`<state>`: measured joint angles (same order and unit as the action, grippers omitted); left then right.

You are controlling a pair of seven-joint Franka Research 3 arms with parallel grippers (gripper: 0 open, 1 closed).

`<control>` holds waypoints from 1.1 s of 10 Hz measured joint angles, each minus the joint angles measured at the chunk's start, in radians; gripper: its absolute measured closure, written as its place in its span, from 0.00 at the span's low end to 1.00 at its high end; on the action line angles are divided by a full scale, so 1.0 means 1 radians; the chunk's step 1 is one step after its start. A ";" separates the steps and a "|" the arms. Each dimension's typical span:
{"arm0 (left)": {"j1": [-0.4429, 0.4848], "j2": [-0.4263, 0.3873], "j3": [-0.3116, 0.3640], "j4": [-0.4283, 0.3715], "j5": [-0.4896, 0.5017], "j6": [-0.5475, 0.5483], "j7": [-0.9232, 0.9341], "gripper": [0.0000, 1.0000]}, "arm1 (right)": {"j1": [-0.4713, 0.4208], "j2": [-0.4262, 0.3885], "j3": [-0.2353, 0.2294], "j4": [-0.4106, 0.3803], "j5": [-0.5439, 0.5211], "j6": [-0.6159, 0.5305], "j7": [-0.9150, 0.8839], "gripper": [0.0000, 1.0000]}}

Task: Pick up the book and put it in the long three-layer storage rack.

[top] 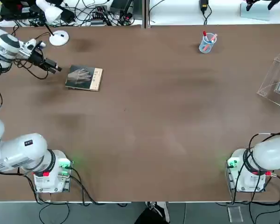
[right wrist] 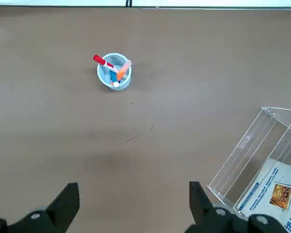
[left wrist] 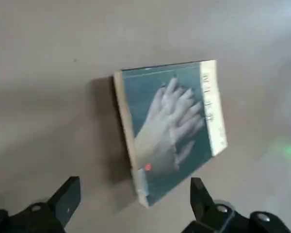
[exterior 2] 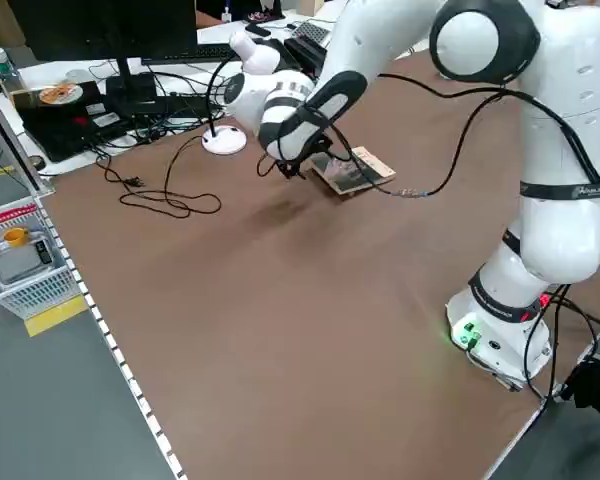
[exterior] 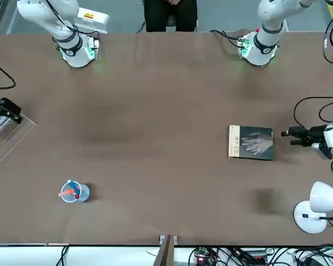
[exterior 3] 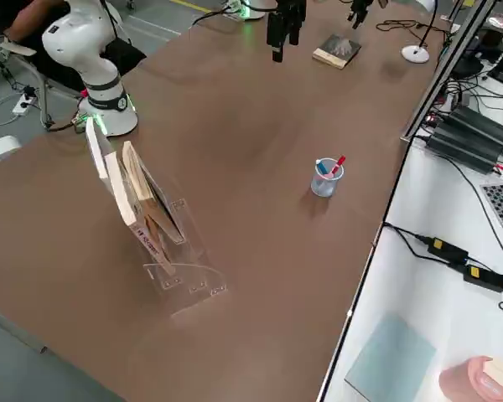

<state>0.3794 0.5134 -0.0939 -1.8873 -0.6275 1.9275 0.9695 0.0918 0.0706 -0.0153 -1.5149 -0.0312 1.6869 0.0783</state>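
Left tool [top: 57,68] wide open, angled low just beside the book [top: 84,77], which lies flat on the worktop [top: 144,121] far from the rack [top: 275,79], probably lining up an edge grab; right tool [exterior 3: 283,33] parked, open.

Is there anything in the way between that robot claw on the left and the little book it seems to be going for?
Nothing visible. The left gripper, open, sits just beside the book, with only bare table between them.

rack [top: 276,80] — cut by frame edge
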 joint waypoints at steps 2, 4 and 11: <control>0.006 0.039 0.000 0.074 -0.020 -0.076 0.004 0.00 | 0.000 0.000 0.000 0.000 0.000 0.000 0.000 0.00; 0.006 0.074 -0.003 0.132 -0.025 -0.099 0.023 0.00 | 0.000 0.000 0.000 0.000 0.000 0.000 0.000 0.00; 0.005 0.163 -0.006 0.197 -0.089 -0.120 0.091 0.00 | 0.000 0.000 0.000 0.000 0.000 -0.001 0.000 0.00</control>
<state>0.3845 0.6768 -0.0999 -1.6899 -0.7169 1.8070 1.0602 0.0918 0.0706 -0.0156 -1.5150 -0.0312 1.6863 0.0783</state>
